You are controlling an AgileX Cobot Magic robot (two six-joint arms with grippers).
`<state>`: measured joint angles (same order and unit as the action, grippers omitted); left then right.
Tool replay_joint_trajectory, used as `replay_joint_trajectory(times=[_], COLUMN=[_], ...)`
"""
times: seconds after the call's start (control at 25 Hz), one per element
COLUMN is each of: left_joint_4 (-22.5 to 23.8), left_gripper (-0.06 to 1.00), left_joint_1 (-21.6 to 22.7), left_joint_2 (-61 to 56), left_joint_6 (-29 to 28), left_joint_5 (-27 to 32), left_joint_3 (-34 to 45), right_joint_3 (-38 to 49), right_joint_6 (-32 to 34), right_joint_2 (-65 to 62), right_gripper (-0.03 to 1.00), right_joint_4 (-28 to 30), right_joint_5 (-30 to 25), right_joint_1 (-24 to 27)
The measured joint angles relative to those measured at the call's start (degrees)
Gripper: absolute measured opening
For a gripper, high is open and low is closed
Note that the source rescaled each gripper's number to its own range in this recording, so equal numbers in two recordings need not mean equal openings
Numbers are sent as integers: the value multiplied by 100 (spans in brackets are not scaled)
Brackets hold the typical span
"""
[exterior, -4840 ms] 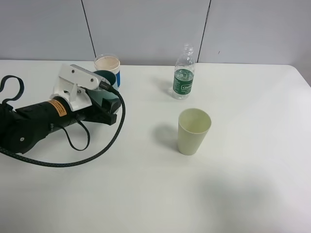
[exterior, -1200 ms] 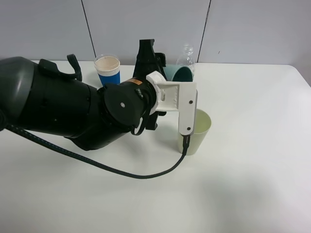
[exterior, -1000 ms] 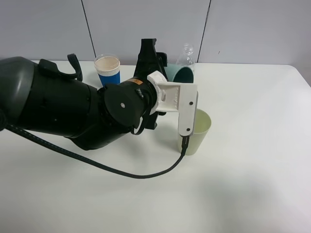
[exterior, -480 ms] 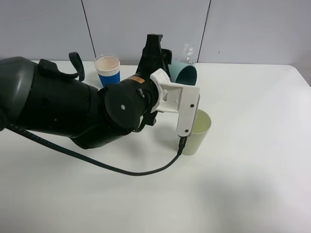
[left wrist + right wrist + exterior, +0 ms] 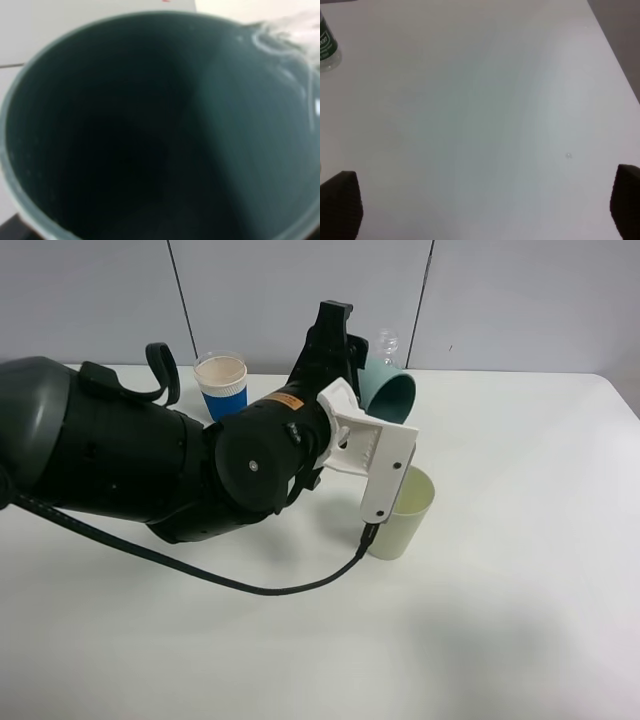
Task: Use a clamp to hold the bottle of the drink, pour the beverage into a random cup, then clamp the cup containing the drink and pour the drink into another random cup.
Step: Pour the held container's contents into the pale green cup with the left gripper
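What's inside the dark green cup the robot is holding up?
The green cup looks dark inside, with a little clear liquid glinting near its rim. Its bottom is too shadowy to tell how much is left.

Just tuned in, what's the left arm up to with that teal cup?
The left gripper is shut on the teal cup, holding it tipped on its side above the pale green cup, as if pouring. The wrist view looks straight into the teal cup; any liquid is hard to make out. The bottle stands behind, the blue cup at the back left. The right gripper is open over bare table.
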<state>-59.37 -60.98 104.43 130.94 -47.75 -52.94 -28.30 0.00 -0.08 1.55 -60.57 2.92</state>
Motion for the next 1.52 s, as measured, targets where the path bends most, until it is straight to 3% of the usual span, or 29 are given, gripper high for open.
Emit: replay_joint_trajectory(times=[0.88,1.52], left_joint_4=[1123,2429], left_gripper=[1,1], left_joint_1=[0,0], left_joint_2=[0,0], left_joint_6=[531,1385], left_joint_5=[-338,-685], left_joint_3=[0,0], right_joint_3=[0,0], right_joint_6=[0,0], right_joint_2=[0,0], right_gripper=[99,99], right_joint_4=[0,0], right_joint_5=[0,0], right_joint_1=[0,0])
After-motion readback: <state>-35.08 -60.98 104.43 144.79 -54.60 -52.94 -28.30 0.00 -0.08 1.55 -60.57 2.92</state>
